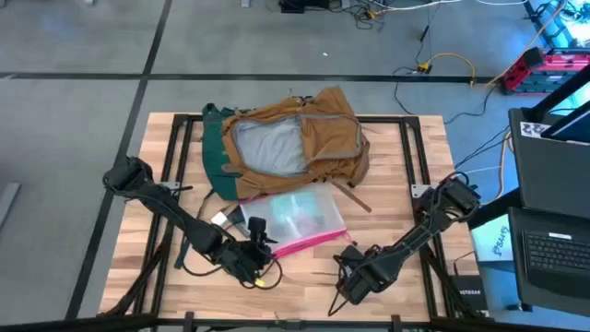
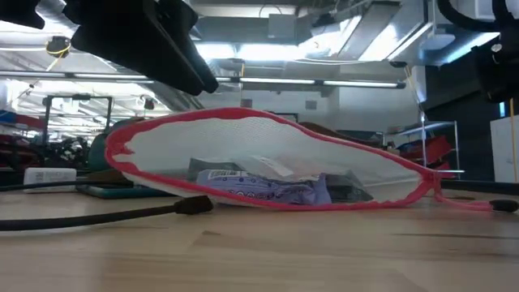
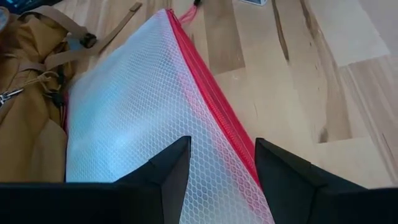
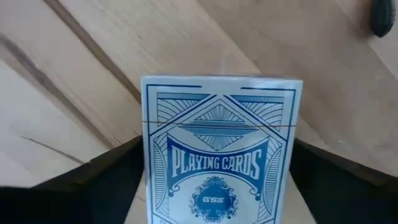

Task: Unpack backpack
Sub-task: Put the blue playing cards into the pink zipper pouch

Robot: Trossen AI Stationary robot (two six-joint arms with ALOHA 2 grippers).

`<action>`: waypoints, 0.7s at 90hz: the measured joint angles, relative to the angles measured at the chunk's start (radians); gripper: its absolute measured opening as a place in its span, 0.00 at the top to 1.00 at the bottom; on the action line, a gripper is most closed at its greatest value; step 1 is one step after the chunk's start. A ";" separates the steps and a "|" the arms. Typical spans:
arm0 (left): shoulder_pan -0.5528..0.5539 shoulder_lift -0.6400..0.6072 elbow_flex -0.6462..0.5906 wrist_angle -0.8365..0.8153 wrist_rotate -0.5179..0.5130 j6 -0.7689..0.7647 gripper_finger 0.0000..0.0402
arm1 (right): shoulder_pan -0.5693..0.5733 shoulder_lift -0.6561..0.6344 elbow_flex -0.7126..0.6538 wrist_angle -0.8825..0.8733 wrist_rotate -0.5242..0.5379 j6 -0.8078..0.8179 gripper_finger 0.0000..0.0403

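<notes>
From above, the backpack (image 1: 290, 143) lay at the far middle of the tabletop (image 1: 415, 184), its mouth gaping to show grey lining, its long axis running roughly left to right. A clear pink-edged pouch (image 1: 300, 219) lay just near of it, touching its near edge. The left gripper (image 1: 255, 261) sat near the pouch's near-left corner; the right gripper (image 1: 348, 281) hung near the front edge, to the right and well apart from the backpack. The left arm looked the closer one to the backpack, which lay farther away beyond the pouch.

At table height, the pouch filled the middle, with printed packets inside, and a dark cable (image 2: 97, 215) trailed across the wood to its left.

In the left wrist view, the left fingers (image 3: 168, 171) stood parted and empty, straddling the pouch's pink zip edge, the tan backpack fabric just beyond.

In the right wrist view, the right fingers (image 4: 106, 180) were closed on a blue box of playing cards (image 4: 219, 149), held upright above bare wood.
</notes>
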 joint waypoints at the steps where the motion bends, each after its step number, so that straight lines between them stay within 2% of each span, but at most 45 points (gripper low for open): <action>1: 0.000 0.000 0.000 0.000 0.000 0.000 0.59 | 0.000 0.000 0.000 0.000 -0.001 0.000 0.13; 21: 0.000 0.000 0.000 0.001 0.000 -0.002 0.59 | -0.001 -0.003 0.001 0.008 -0.018 -0.011 0.28; 63: 0.000 0.000 0.000 0.000 0.000 0.001 0.59 | -0.001 0.003 0.115 -0.070 0.131 -0.085 0.28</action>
